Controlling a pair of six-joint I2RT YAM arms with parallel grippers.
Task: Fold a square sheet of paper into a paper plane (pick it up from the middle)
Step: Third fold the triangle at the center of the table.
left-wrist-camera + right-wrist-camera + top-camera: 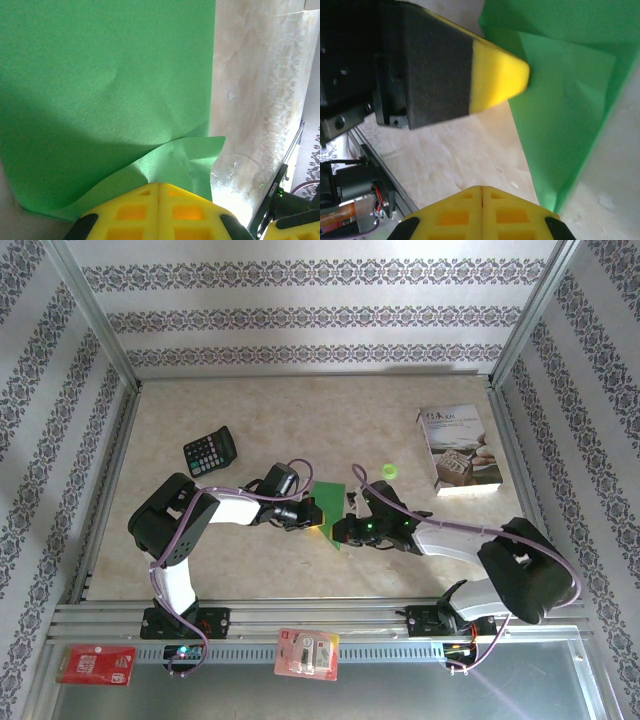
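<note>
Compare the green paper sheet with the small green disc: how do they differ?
The square sheet of paper is large, straight-edged and creased; the green disc is tiny and round. The sheet's edge lifts into the shut left hand; the disc lies alone on the table, untouched. Both are green.

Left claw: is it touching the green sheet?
Touching. Left wrist view: the green sheet lifts to a peak that meets the shut yellow tips of the left claw.

The square sheet of paper (328, 502) is laid mid-surface (300, 420), flanked by the left pincer (315, 518) and the right pincer (345, 530). The calculator (210, 452) is set toward the far left corner, the booklet (458, 448) toward the far right corner, and the disc (389, 471) between sheet and booklet.
</note>
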